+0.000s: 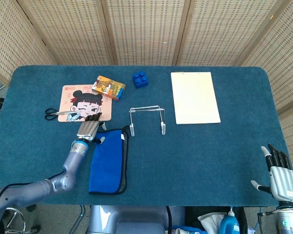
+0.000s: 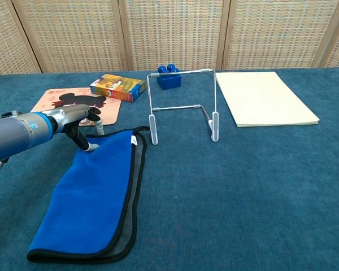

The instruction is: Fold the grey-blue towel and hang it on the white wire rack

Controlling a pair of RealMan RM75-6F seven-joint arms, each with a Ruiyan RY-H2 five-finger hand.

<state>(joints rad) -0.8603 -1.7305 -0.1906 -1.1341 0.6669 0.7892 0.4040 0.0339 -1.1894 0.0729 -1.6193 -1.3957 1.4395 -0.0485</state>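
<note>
1. The head view shows the whole blue table [image 1: 195,146] from above. At its far left lie the scissors [image 1: 52,113], touching the left edge of the cartoon mat [image 1: 80,100]. The chest view does not show the scissors.
2. The left hand [image 1: 89,126] is at the far left corner of the towel [image 1: 107,161]. In the chest view its fingers [image 2: 86,145] point down, and one fingertip touches the table just at the towel's edge. I cannot tell if it pinches the cloth or only touches it.
3. The towel is folded into a long strip and lies flat on the table, at the near left. The chest view shows a grey layer with black trim under the blue top layer; the head view shows this only as a thin line.
4. The colourful box [image 1: 109,87] lies behind the towel, its left end on the mat. The blue toy brick [image 1: 140,78] is to its right.
5. The white wire rack [image 2: 183,104] stands upright just beside the towel's far right corner, not touching it. In the chest view its top bar crosses in front of the brick; from above the two are well apart.
6. The cream notepad [image 1: 194,96] lies flat to the right of the rack.
7. The right hand [image 1: 278,174] is seen only in the head view, over the table's near right corner. Its fingers are spread and it holds nothing.
</note>
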